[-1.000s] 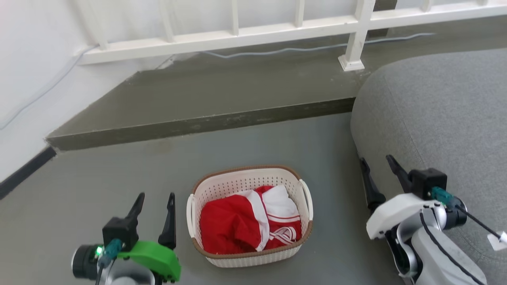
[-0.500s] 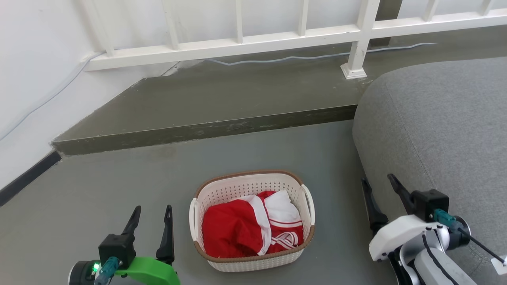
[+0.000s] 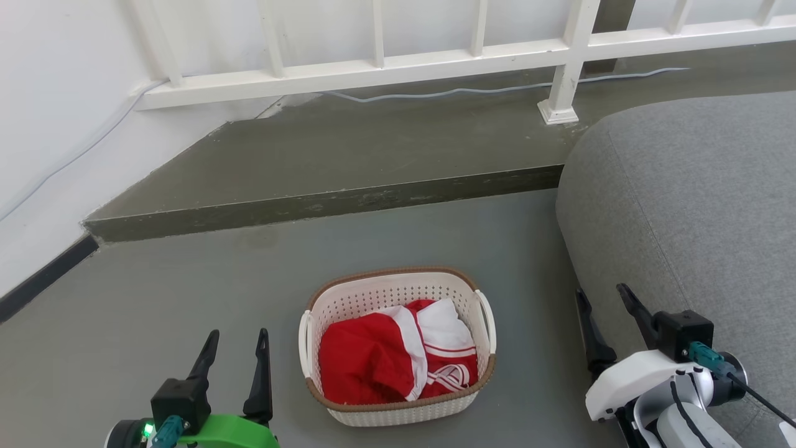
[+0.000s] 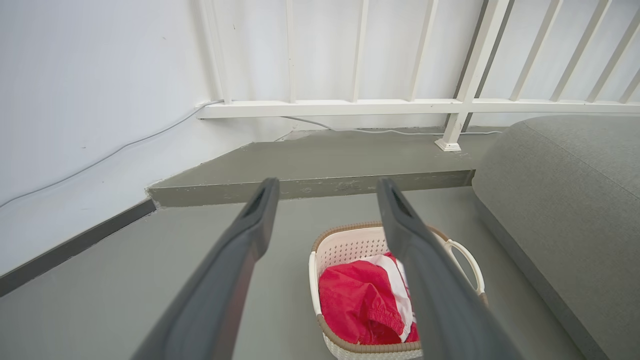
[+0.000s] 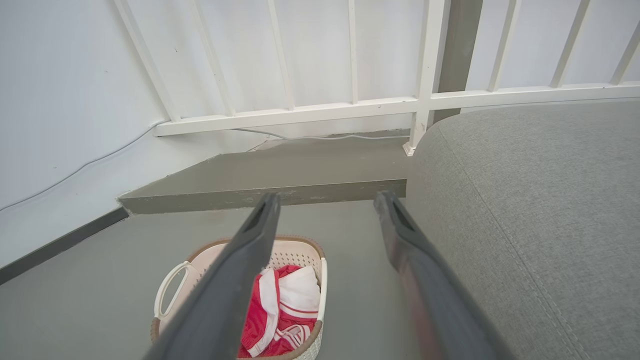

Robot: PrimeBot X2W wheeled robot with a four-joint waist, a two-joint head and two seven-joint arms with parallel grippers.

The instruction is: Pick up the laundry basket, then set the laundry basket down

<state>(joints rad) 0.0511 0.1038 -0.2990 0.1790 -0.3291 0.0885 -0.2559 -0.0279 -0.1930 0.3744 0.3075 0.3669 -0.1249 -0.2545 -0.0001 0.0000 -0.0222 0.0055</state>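
The laundry basket [image 3: 379, 297] sits on the grey floor [image 3: 186, 280] in the lower middle of the head view, with a red and white garment [image 3: 373, 364] crumpled inside it. At lower left, the left pincer [image 3: 239, 333] is near the basket but apart from it, fingers spread and holding nothing. At lower right, the right pincer [image 3: 601, 290] is likewise spread and empty, seen against the grey sofa [image 3: 684, 186]. A white railing [image 3: 373, 68] crosses the top.

Perforated, apparently plastic laundry basket [image 3: 404, 415]
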